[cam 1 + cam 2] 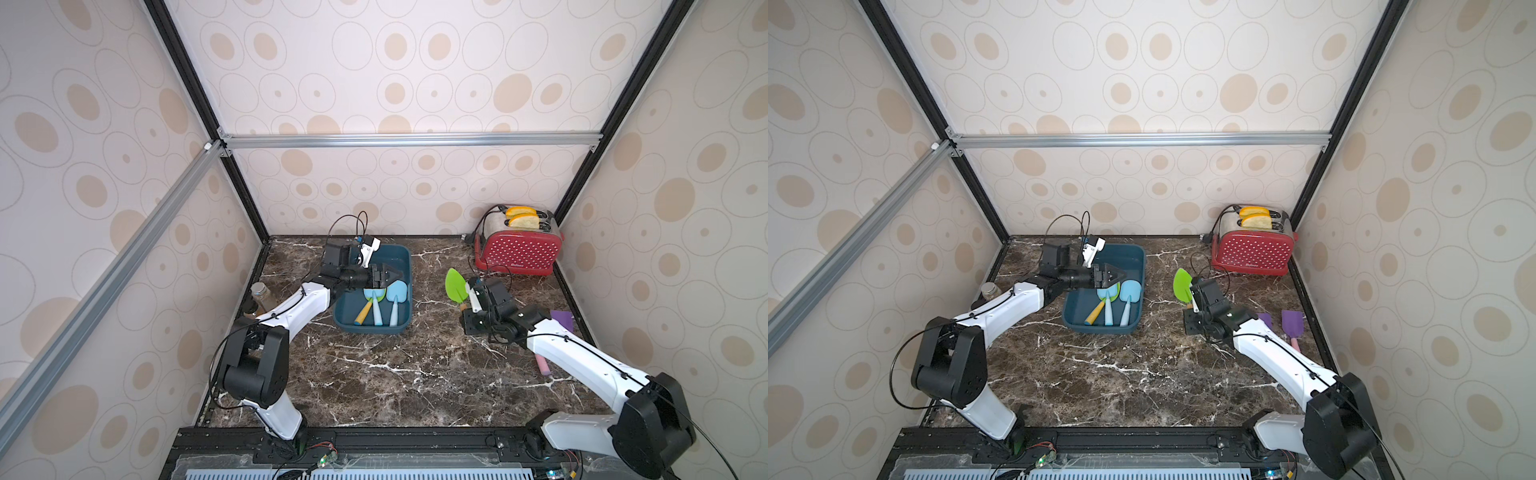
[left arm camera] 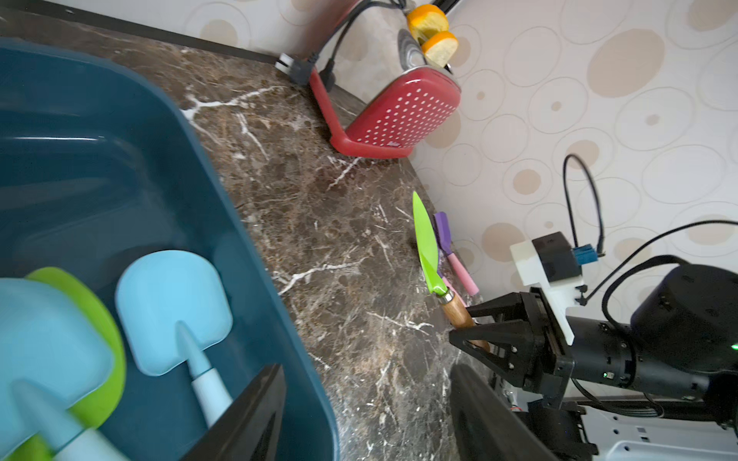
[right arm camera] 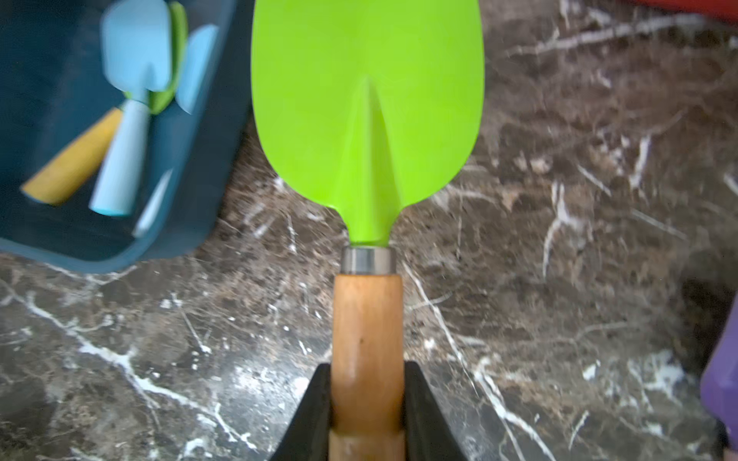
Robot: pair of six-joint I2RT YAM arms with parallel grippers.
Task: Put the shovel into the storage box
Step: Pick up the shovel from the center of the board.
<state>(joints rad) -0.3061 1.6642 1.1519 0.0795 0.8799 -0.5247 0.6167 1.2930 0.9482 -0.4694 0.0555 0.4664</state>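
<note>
**A:** What lies nearest the robot?

**B:** On the right of the marble worktop (image 1: 395, 374), two purple shovels (image 1: 1291, 322) with pink handles lie beside the right arm, near the side wall.

**A:** And the right gripper (image 3: 367, 371)?

**B:** Just to the left of them. It is pinching the wooden handle of the green shovel (image 3: 367, 99), one jaw on each side. The blade points away toward the back wall and looks lifted off the marble.

**A:** So it isn't in the storage box (image 1: 374, 330)?

**B:** No. It is outside, to the right of the box, with bare worktop between them.

**A:** What is in the box?

**B:** Two light blue shovels (image 1: 397, 293) and a green-bladed one with a yellow handle (image 1: 363, 312). Their handles all point toward the near wall, and the green blade sits partly under a blue one.

**A:** The left gripper (image 1: 395, 275)?

**B:** It is above the far half of the box, jaws spread, nothing between them.

**A:** Further back?

**B:** A jar (image 1: 259, 293) stands by the left wall, about level with the box. In the right rear corner is a red polka-dot toaster (image 1: 517, 251) with two bread slices (image 1: 521, 218) sticking up.
</note>
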